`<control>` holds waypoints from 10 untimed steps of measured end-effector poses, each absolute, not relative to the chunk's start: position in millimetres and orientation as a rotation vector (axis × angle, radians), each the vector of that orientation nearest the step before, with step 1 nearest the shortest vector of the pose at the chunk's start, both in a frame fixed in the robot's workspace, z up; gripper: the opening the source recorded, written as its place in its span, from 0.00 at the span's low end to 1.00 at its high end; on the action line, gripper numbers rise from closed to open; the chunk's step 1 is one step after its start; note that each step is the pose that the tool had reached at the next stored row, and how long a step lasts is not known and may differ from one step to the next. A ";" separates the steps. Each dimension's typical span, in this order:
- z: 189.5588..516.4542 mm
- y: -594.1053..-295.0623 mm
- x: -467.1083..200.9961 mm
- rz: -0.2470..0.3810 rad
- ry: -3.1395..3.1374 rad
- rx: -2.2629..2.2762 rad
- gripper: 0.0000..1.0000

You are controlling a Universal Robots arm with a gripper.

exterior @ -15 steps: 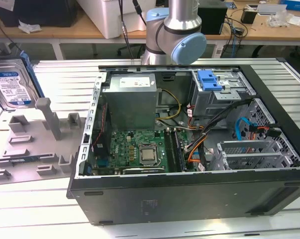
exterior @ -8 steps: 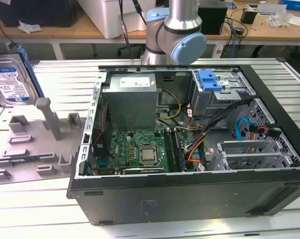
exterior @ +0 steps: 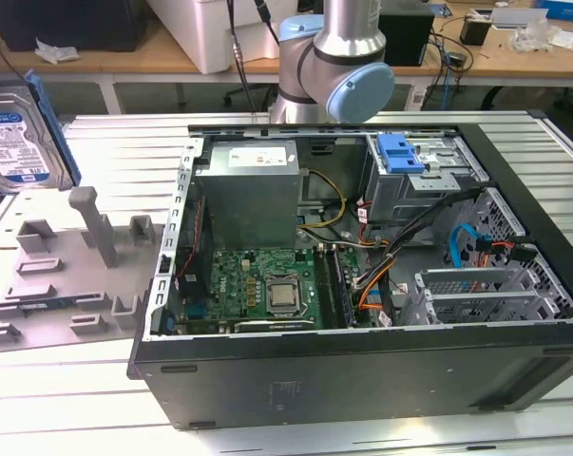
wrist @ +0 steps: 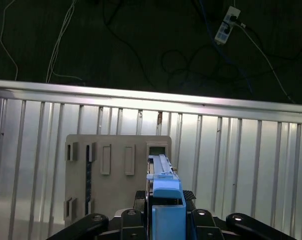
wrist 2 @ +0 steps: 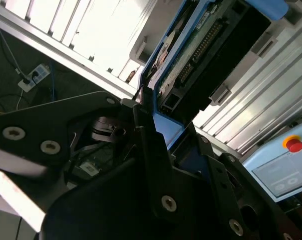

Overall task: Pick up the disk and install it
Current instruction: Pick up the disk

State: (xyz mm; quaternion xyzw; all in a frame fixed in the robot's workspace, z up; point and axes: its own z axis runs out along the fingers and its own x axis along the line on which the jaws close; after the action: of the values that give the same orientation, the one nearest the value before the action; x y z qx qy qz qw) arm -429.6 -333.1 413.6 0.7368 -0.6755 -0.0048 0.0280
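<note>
gripper (wrist 2: 170, 134) clenched on the disk (wrist 2: 206, 50): fingers (wrist 2: 146, 140) pinch the blue carrier (wrist 2: 166, 125) at one end, and the drive sticks out past them with its circuit-board side and connector facing the second wrist view

exterior view: disk (exterior: 18, 138) is up in the air at about 10 o'clock from the computer case (exterior: 362, 380), label side showing, tilted, blue frame along one edge. It hangs above the grey plate (exterior: 67, 275) that lies at 9 o'clock of the case; it looks apart from the plate and well apart from the case

first wrist view: disk (wrist: 160, 167) seen edge-on, blue carrier (wrist: 167, 220) between the gripper (wrist: 167, 205) fingers, grey plate (wrist: 115, 150) below on the ribbed aluminium table (wrist: 241, 165). The disk's far end lines up over a rectangular slot near the plate's corner; can't tell the gap from here

case lies on its side, open, on the same table (exterior: 58, 399). Inside:
- power supply box (exterior: 253, 190) at 11 o'clock
- motherboard (exterior: 257, 280) at 7 o'clock
- drive cage (exterior: 429, 176) at 1 o'clock with a small blue bracket (exterior: 400, 152) on it
- orange cables (exterior: 376, 275) near centre

disk not yet in the case

arm (exterior: 334, 66) at 12 o'clock behind the case. power strip (wrist: 226, 27) on the dark floor beyond the table edge; red button (wrist 2: 294, 144) in the second wrist view
</note>
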 end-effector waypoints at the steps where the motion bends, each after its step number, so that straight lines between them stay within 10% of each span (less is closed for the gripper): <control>1: 414.9 -333.1 -429.6 -0.015 -2.085 2.274 0.37; 10: 426.5 -333.1 -429.6 -0.015 -2.085 2.274 0.37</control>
State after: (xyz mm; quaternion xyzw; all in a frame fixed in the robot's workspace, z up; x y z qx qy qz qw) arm -429.6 -333.1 426.5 0.7368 -0.6756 -0.0048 0.0280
